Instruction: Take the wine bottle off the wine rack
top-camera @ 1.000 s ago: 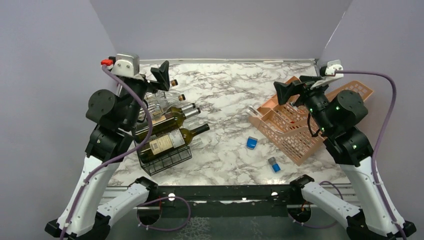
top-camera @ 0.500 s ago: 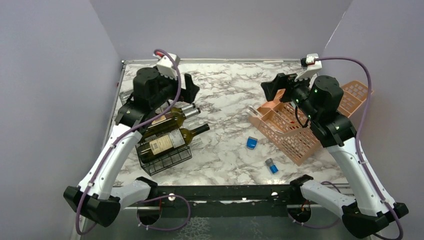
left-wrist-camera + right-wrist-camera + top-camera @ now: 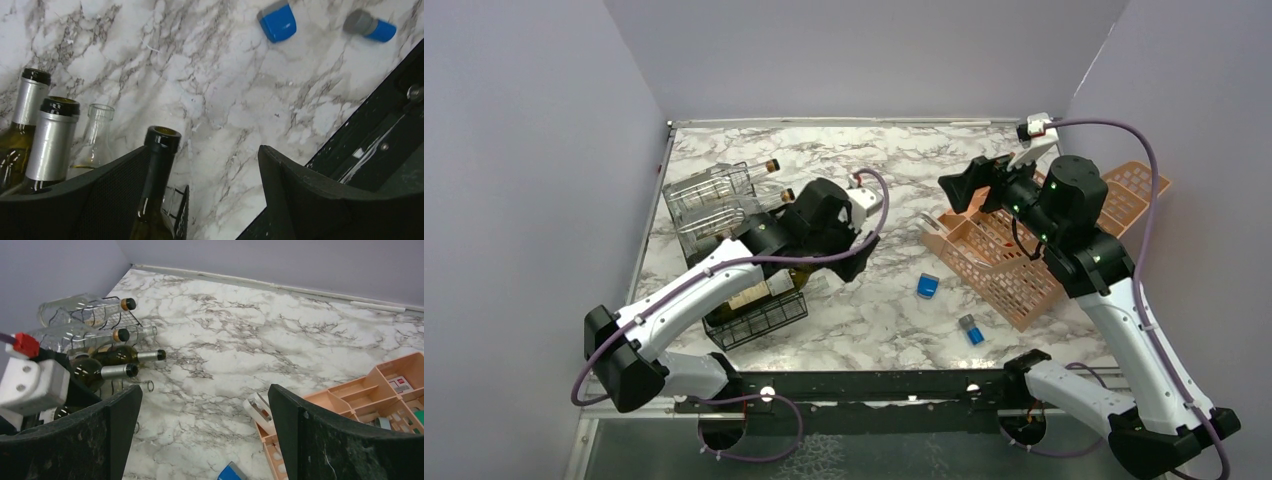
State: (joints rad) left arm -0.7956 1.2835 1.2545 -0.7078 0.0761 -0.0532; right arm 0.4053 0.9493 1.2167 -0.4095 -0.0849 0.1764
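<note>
Left pincer (image 3: 205,150) is hanging wide open over the wine bottle (image 3: 160,165) neck at the wine rack (image 3: 759,318); right pincer (image 3: 205,390) is gaping wide.

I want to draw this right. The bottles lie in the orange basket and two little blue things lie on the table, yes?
Not quite. In the top view the bottles lie in the black wire rack, not the orange basket. The two blue things do lie on the table.
</note>
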